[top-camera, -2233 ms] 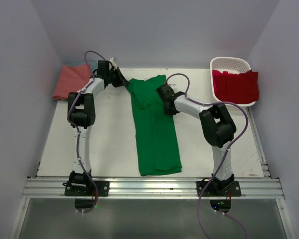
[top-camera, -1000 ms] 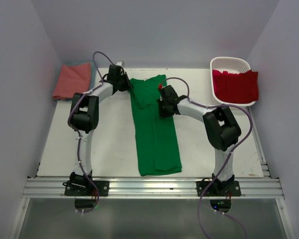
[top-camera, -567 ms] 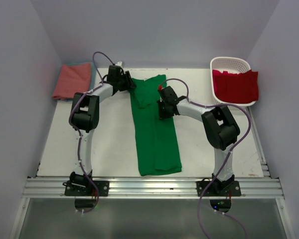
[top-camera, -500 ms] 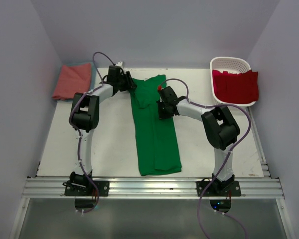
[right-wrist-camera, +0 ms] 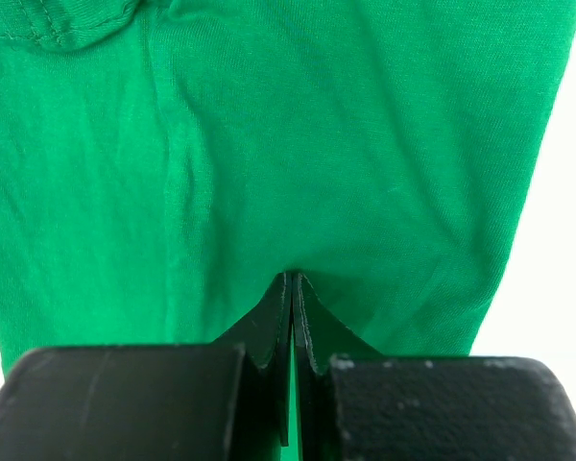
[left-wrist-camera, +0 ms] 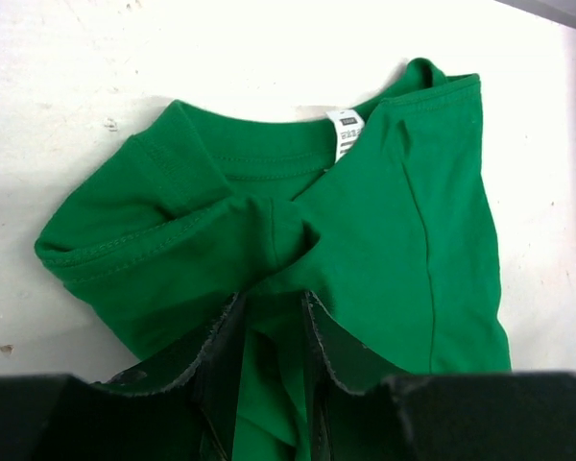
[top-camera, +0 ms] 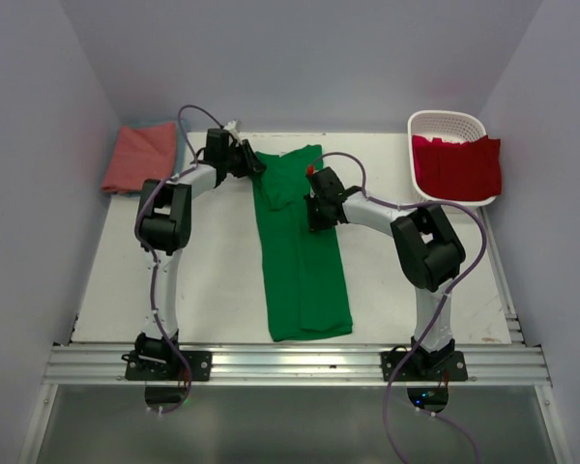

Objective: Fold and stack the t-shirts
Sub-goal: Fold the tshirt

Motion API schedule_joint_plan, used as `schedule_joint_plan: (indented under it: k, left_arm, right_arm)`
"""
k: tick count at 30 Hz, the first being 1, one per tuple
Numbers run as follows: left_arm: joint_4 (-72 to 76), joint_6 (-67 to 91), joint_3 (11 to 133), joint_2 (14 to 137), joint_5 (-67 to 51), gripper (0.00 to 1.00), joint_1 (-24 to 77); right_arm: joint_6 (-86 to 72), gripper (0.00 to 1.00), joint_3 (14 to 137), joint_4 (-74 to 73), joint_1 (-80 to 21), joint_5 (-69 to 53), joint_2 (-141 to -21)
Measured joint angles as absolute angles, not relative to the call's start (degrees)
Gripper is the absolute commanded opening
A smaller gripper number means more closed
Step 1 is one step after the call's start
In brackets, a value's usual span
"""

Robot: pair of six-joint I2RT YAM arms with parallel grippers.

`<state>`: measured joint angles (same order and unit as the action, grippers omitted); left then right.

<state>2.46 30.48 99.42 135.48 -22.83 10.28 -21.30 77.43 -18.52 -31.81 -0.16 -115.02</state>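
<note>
Still right jaws, seemingly, shut and empty on green t-shirt (top-camera: 304,275)

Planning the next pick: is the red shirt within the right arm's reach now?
Probably not yet: the right gripper is shut, empty, and pressing on the green t-shirt; otherwise nothing blocks the red t-shirt.

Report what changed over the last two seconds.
The left gripper swung right onto the far corner of the green t-shirt, and its fingers are now part open over the cloth by the collar. The right gripper tipped down onto the shirt's middle and is shut with no cloth between its fingers. The shirt's long body, the salmon-pink t-shirt, the red t-shirt and the basket stayed put.
</note>
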Motion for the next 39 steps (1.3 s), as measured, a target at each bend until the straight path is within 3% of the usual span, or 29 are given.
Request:
schedule_joint_plan:
  k: [2,3,4,9,13,14,17,20,39]
  left_arm:
    - [2.48,30.87,99.44,136.14,-23.42,0.34,10.09]
    - [2.48,30.92,99.44,136.51,-23.68,0.43,10.02]
    - [2.52,31.05,99.42,136.88,-23.92,0.45,9.91]
    - [3.64,31.97,99.44,137.05,-25.47,0.49,9.74]
    - [4.03,32.18,99.44,137.16,-26.13,0.38,9.72]
    - [4.29,32.32,99.44,137.32,-26.37,0.27,9.69]
    - [6.09,33.28,99.24,138.21,-27.92,0.08,9.63]
    - [8.67,34.39,97.71,138.65,-29.91,0.01,9.37]
    - [13.54,35.57,90.00,132.46,-30.20,0.00,8.51]
  right_arm:
    - [-21.30,0.00,77.43,-18.52,-31.81,-0.16,-115.02]
    - [-21.28,0.00,77.43,-18.52,-31.81,-0.16,-115.02]
    - [-21.26,0.00,77.43,-18.52,-31.81,-0.16,-115.02]
    - [-20.99,0.00,77.43,-18.50,-31.81,-0.16,-115.02]
    - [-20.93,0.00,77.43,-18.50,-31.81,-0.16,-115.02]
    - [-20.93,0.00,77.43,-18.50,-31.81,-0.16,-115.02]
    - [-20.91,0.00,77.43,-18.50,-31.81,-0.16,-115.02]
    - [-20.88,0.00,77.43,-18.50,-31.81,-0.16,-115.02]
    - [-20.62,0.00,77.45,-18.50,-31.81,-0.21,-115.02]
